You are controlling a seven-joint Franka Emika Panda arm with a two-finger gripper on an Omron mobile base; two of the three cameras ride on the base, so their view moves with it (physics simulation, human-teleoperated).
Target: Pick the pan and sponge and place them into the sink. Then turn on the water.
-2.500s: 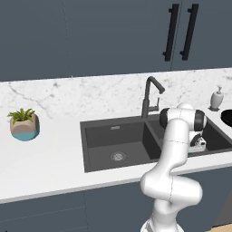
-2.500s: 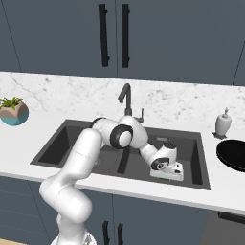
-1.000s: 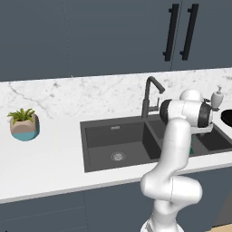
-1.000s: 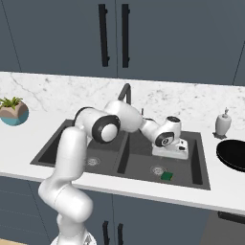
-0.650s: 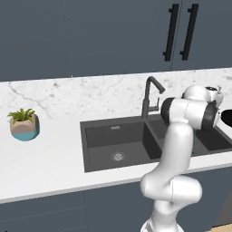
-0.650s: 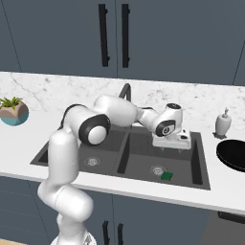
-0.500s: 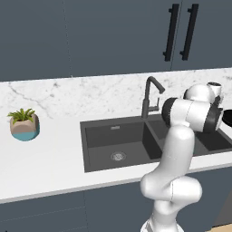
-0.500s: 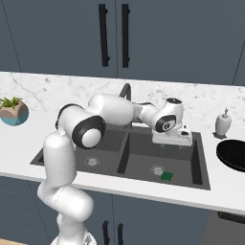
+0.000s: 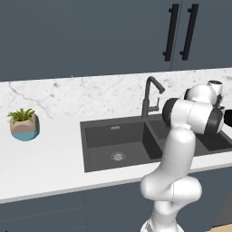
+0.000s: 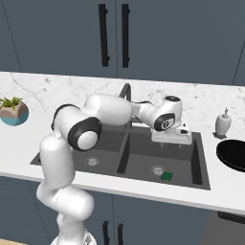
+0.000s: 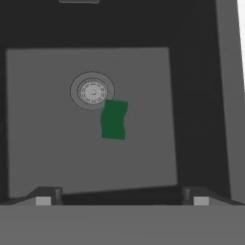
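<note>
Across the marble counter in front of me runs the dark double-basin sink, with the tall faucet standing behind its divider. I have the white arm stretched out over the right basin, and its gripper hangs above that basin, well clear of the floor, with nothing between the jaws; in the hand view both finger tips sit far apart at the bottom corners, so the jaws are spread wide and empty. On the counter to the right of the sink lies the black pan, cut off by the edge of the right base view, its handle not visible to me. Just behind it stands the white soap dispenser. Far to the left on the counter sits the potted plant. Smallest of all, the sponge lies green side up on the floor of the right basin, just beside the round drain.
</note>
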